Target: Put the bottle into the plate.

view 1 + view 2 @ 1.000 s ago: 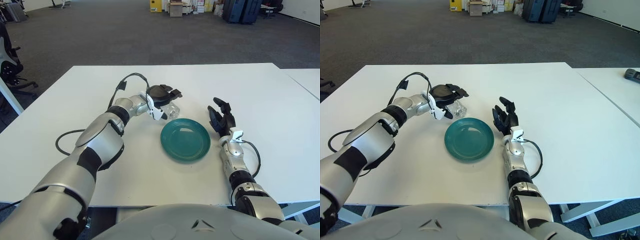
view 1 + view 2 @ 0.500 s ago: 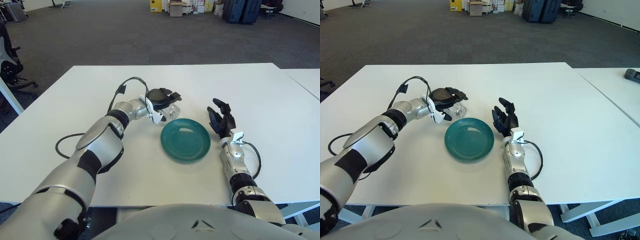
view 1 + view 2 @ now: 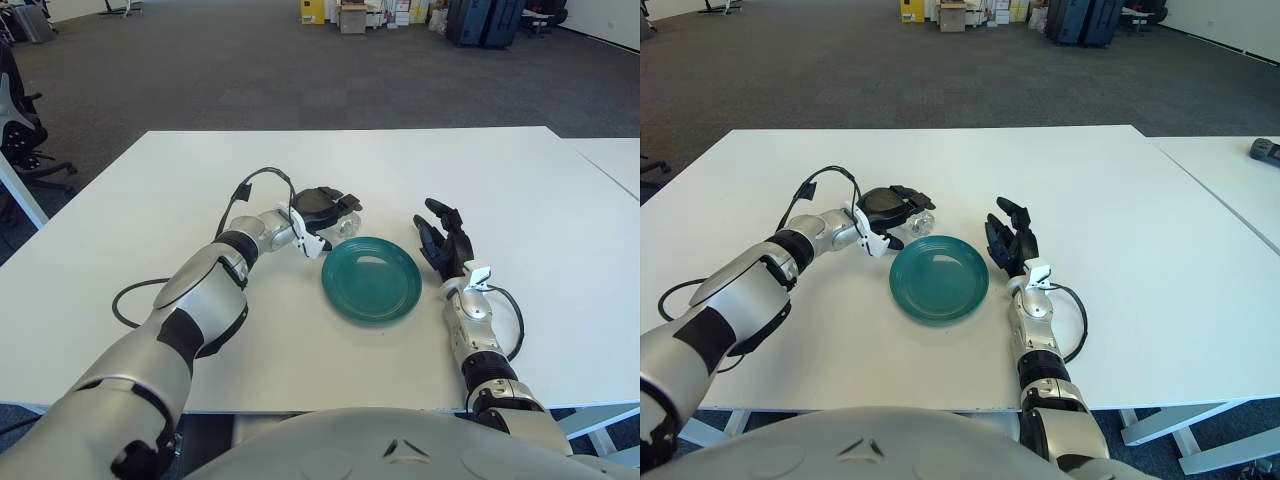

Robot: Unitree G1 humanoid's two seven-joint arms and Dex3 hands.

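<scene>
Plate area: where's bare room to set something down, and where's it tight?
The plate is bare inside. The table is open beyond the plate and both hands, and along the near edge between the two arms. It is crowded at the plate's far-left rim, where the left hand sits over the bottle. The right hand rests open beside the plate's right rim.

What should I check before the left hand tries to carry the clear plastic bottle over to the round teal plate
1. Left hand over the clear plastic bottle: ok, fingers draped on top.
2. Firm grasp on bottle: cannot tell, the hand hides most of it.
3. Bottle off the white table: not ok, it looks to be lying on the surface.
4. Round teal plate free to receive it: ok, nothing in it.
5. Right hand out of the path: ok, open beside the plate's right edge.
</scene>
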